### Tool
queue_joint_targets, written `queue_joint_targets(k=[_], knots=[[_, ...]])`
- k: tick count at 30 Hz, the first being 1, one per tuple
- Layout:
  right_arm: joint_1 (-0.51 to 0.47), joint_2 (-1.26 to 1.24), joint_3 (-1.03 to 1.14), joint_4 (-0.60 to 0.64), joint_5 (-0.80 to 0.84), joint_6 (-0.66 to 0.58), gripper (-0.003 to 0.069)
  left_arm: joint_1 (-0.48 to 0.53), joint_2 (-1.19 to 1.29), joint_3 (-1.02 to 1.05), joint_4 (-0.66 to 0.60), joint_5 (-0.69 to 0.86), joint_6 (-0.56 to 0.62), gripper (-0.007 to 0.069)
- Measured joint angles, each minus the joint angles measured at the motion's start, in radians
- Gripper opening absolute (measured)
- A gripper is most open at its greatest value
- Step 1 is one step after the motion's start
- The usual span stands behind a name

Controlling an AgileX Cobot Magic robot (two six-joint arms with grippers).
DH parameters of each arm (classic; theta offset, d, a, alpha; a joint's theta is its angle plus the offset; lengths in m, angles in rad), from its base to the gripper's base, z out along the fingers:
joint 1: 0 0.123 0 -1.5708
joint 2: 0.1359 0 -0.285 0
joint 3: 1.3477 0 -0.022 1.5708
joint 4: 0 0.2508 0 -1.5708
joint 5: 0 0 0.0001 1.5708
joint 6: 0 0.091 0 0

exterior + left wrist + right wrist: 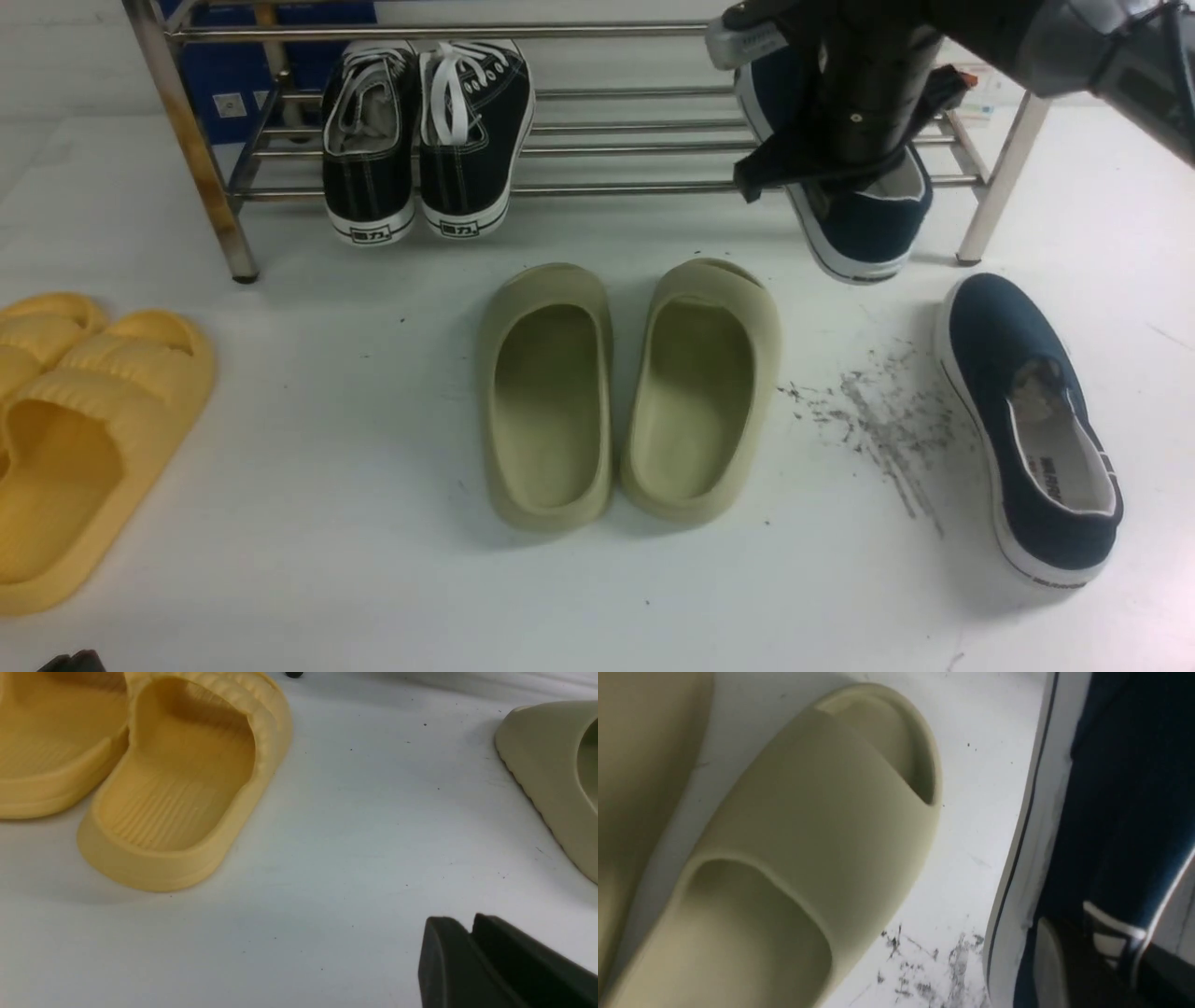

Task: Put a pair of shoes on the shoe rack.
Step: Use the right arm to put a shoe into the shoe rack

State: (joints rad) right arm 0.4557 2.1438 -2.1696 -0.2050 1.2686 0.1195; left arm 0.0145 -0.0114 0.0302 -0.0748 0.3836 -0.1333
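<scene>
Closest to the lens, at the lower right of the left wrist view: left gripper [469, 935], two dark fingers side by side above the white table [355, 868]; cannot tell whether spread or pressed together; beyond, yellow slides [182, 788] at the upper left and the edge of one of the olive-green slides [546, 774] at the right border. From the front: yellow slides at the lower left; olive-green slides side by side at the centre, toes toward the shoe rack [616, 189] across the top; rust-stained leg [201, 149] at the upper left; black sneakers [467, 159] with white laces on the rack's left part, heels hanging past the front bar. Upper right: right gripper [864, 173] below a black-and-grey arm, pinched on the collar of one navy slip-on [873, 233]; toe over the rack's bars, heel jutting past the front bar, tilted; middle of that shoe and part of the rack's right end hidden behind the arm, so cannot tell whether resting on the bars or hanging clear. Lower right: second navy slip-on [1008, 373] flat on the table, apart from the rack, toe toward it; grey scuff marks [887, 420] between it and the nearer olive-green slide. Right wrist view: white sole and navy canvas of the held shoe along the right side; olive-green slide filling the left.
</scene>
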Motion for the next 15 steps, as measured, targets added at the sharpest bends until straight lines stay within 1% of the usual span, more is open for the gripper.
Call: queue_joint_targets(k=[9, 15], knots=[[-0.054, 0.073, -0.02, 0.036, 0.0, 0.0, 0.005, 0.0, 0.0, 0.0, 0.0, 0.0, 0.0, 0.0092], [-0.066, 0.087, -0.02, 0.043, -0.029, 0.0, 0.005, 0.0, 0.0, 0.0, 0.0, 0.0, 0.0, 0.0095]])
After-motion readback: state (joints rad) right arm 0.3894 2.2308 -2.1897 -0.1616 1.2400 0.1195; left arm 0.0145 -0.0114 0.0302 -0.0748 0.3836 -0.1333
